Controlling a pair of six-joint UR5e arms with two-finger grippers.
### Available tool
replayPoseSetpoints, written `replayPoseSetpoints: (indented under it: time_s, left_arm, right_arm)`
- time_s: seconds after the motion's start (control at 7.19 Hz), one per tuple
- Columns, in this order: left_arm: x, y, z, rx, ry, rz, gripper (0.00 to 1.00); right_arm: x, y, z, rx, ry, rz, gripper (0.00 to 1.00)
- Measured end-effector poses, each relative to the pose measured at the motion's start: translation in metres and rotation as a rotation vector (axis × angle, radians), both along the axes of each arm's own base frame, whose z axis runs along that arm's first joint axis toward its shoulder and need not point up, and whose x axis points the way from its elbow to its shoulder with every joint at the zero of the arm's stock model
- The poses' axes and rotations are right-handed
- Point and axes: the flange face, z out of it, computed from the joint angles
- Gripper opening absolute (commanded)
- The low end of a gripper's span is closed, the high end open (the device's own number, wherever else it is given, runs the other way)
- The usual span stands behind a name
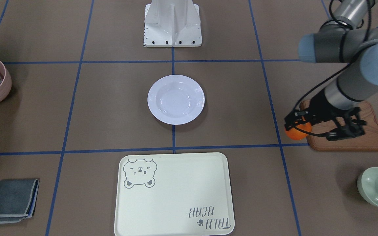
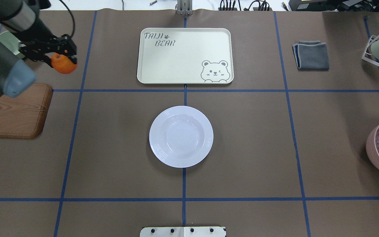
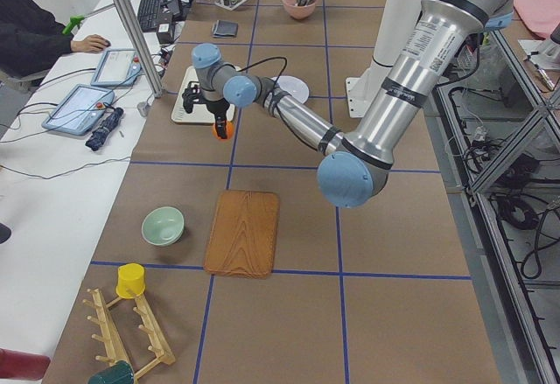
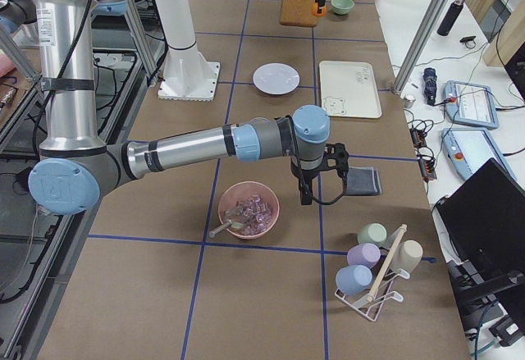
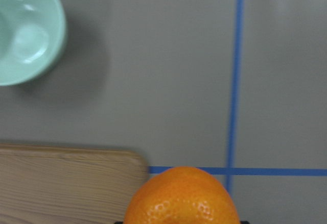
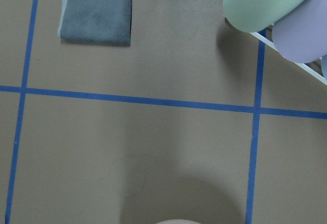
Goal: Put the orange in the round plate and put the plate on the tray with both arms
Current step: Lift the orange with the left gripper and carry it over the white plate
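The only writing that can be read is on the large pale cream rectangular plastic tray (image 2: 183, 52). Slanted grey capital lettering (image 2: 159, 39) runs in two lines: "TAIJI", followed by a small paw-print mark, and under it "BEAR". In the overhead view the words stand upright in the tray's far corner on the robot's left. In the front-facing view the same words appear upside down in the tray's lower right corner. The silver-grey right arm carries a small printed label (image 3: 426, 38) on its tube, too small to read.
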Motion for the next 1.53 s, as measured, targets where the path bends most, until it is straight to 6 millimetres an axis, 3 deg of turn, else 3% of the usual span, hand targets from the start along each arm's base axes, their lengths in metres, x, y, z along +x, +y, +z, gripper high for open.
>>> replayPoseSetpoints:
  time_s: [0.28, 0.56, 0.7, 0.97, 1.25, 1.53]
  left_arm:
    - [0.105, 0.045, -0.078, -0.065, 0.024, -0.04, 0.0]
    - [0.18, 0.095, -0.121, -0.078, 0.029, -0.044, 0.0]
    - [0.21, 0.113, -0.131, -0.077, 0.027, -0.041, 0.0]
    - [0.259, 0.132, -0.147, -0.067, 0.037, -0.024, 0.0]
    - [0.292, 0.146, -0.148, -0.033, 0.038, -0.019, 0.05]
    - [0.302, 0.15, -0.14, -0.027, 0.029, -0.016, 0.97]
  right_arm:
    - [0.0, 0.0, -0.001, 0.002, 0.0, 0.0, 1.0]
    - [0.0, 0.0, -0.002, 0.002, -0.002, 0.002, 1.0]
    - [0.0, 0.0, -0.002, 0.002, -0.002, 0.002, 1.0]
    - [0.0, 0.0, -0.003, 0.002, -0.003, 0.001, 1.0]
    - [-0.001, -0.001, -0.004, 0.004, -0.004, 0.001, 1.0]
    - [-0.001, -0.002, -0.004, 0.005, -0.004, 0.002, 1.0]
